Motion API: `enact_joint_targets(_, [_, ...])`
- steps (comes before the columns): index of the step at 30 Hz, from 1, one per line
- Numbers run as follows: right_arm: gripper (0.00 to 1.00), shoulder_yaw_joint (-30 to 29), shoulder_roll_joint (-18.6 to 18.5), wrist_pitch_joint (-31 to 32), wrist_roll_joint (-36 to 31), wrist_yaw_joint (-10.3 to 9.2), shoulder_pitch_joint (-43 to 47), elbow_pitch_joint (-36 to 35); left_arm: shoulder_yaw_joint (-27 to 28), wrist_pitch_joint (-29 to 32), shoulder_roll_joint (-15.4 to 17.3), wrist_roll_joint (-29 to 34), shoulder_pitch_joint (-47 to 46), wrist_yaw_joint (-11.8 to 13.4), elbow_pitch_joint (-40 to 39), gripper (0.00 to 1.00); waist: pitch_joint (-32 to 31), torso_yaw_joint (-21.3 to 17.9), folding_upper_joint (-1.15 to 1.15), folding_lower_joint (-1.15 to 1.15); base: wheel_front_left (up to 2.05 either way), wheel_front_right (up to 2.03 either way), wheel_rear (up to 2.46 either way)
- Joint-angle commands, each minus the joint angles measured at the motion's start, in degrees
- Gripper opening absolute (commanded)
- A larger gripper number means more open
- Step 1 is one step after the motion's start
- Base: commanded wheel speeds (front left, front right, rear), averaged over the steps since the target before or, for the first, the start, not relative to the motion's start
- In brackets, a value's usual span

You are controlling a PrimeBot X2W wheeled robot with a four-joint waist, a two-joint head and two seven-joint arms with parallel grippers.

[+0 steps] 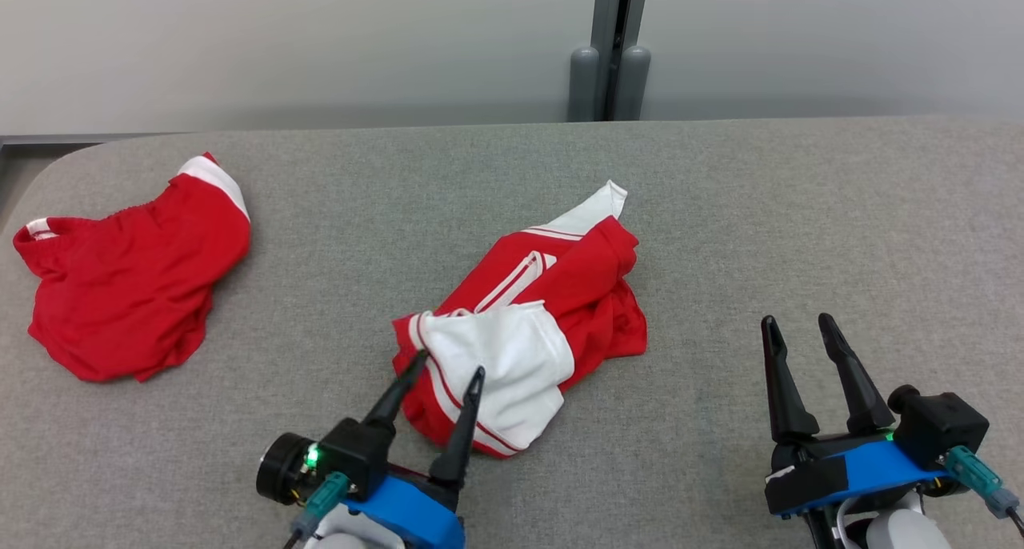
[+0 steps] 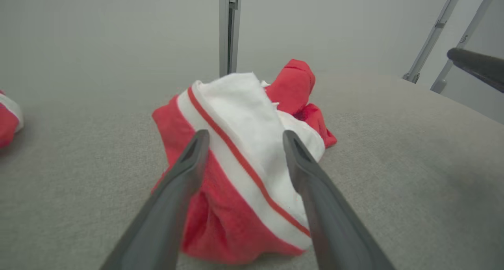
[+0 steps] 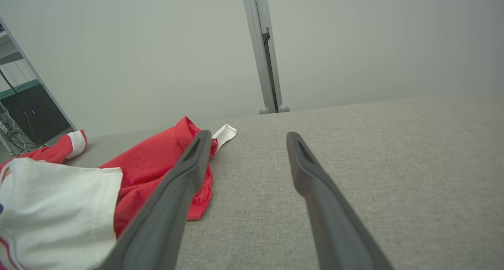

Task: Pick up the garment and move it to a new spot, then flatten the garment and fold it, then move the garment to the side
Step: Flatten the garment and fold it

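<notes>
The garment [image 1: 560, 293] is a crumpled red piece with white panels and stripes, lying in the middle of the grey padded table [image 1: 720, 213]. My left gripper [image 1: 449, 364] is open at the garment's near edge, one fingertip on either side of a white fold. In the left wrist view the garment [image 2: 236, 104] bulges up between and beyond the spread fingers of the left gripper [image 2: 246, 134]. My right gripper [image 1: 798, 320] is open over bare table to the garment's right, with nothing between its fingers. In the right wrist view the right gripper [image 3: 248, 134] has the garment [image 3: 157, 159] to its left.
A second red garment [image 1: 128, 293] with white trim lies bunched at the table's far left, also seen at the left edge as the second red garment [image 2: 6, 120]. A grey post [image 1: 612, 53] stands against the wall behind the table. One finger of the right arm [image 2: 476, 67] shows at the upper right.
</notes>
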Motion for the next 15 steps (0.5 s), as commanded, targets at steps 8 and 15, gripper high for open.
enact_joint_targets(8, [1.0, 0.1, -0.2, -0.2, 0.1, 0.03, 1.2, 0.4, 10.7, -0.3, 1.0, 2.1, 2.3, 2.5, -10.0, 1.0, -1.8, -0.8, 0.0, 0.01, 0.0, 0.0, 0.0])
enact_joint_targets(15, [1.0, -0.1, -0.2, -0.2, 0.0, 0.03, 1.5, 0.3, 20.8, -0.3, 1.5, 3.2, 4.6, 3.8, -13.0, 1.0, -2.3, -1.3, 0.0, 0.01, 0.0, 0.0, 0.0])
